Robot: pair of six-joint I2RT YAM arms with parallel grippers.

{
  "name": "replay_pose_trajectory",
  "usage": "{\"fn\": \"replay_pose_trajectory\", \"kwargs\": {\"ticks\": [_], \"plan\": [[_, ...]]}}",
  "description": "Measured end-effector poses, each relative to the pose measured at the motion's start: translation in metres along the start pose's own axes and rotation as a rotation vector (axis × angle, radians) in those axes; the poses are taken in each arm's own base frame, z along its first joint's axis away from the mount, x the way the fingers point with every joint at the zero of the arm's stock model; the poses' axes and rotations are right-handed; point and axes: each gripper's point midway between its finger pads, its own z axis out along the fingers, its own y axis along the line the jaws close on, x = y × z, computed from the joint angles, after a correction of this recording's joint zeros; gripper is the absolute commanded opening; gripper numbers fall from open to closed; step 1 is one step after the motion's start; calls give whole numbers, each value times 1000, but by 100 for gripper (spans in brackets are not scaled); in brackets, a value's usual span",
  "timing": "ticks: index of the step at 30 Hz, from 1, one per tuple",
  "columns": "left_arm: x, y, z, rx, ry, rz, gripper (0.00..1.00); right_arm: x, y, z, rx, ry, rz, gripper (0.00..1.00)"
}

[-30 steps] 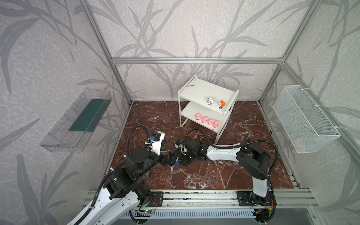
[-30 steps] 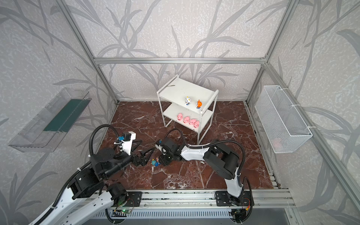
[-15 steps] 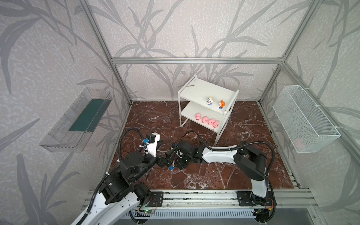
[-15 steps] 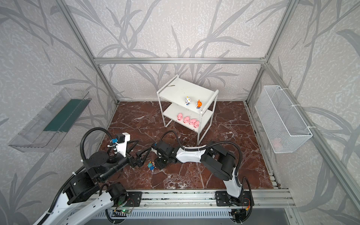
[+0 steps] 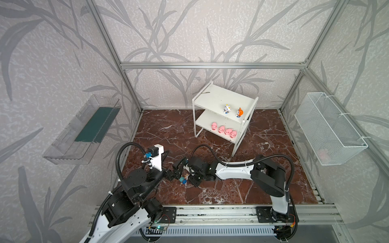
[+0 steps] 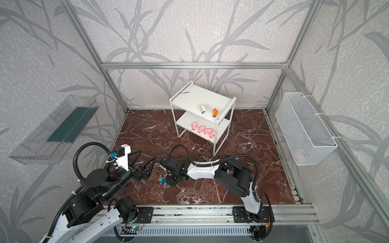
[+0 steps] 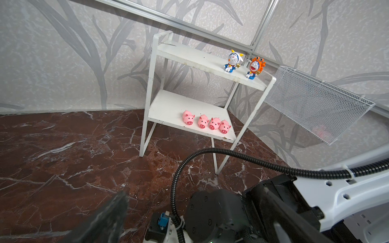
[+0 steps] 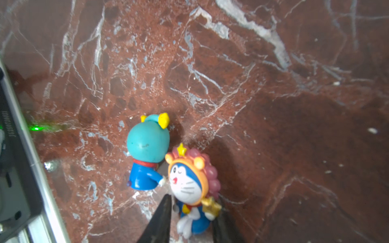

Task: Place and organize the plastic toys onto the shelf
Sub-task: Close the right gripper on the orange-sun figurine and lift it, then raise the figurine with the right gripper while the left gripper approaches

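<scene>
The right gripper (image 8: 193,203) has its two black fingers (image 8: 162,221) closed against either side of the body of a small blue-white plastic cartoon figurine with an orange hood and brownish-pink lion mane (image 8: 187,183). It has a yellow star on its head and a gold star at its side, and it sits on the red-brown marble floor (image 8: 263,84).

Just past the fingertips, a blue plastic figurine with a round teal hood and yellow horns (image 8: 148,143) shows its back, one hand touching the held toy's face.

The left gripper (image 6: 148,156) hangs just beside this pair, jaws spread wide and empty. Well ahead of it stands the white two-tier shelf (image 7: 168,105). Four round pink plastic pigs (image 7: 203,122) line its lower board. A white-gold-hooded figurine (image 7: 232,61) and an orange-hooded figurine (image 7: 255,67) stand on its upper board.
</scene>
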Motion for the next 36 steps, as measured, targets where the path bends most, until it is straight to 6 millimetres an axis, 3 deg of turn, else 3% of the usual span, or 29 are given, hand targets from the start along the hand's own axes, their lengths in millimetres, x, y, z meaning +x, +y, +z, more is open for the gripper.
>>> {"fn": "replay_pose_trajectory", "kwargs": {"ticks": [6, 12, 15, 22, 26, 32, 36], "plan": [[4, 1, 5, -11, 21, 4, 99, 4, -6, -5, 26, -25, -25, 22], [21, -7, 19, 22, 110, 8, 99, 29, -29, -40, 64, -82, -18, 20], [30, -15, 26, 64, 160, 6, 99, 20, -38, -67, 68, -173, 5, 20], [56, -34, 52, 146, 290, -17, 99, -23, -41, -145, 59, -457, 36, 18], [62, -43, 63, 184, 322, -37, 92, -34, -37, -183, 45, -584, 41, 18], [78, -54, 83, 222, 411, -62, 77, -42, -30, -222, 18, -691, 46, 17], [85, -61, 92, 245, 454, -78, 66, -44, -27, -234, 4, -736, 44, 16]]}}
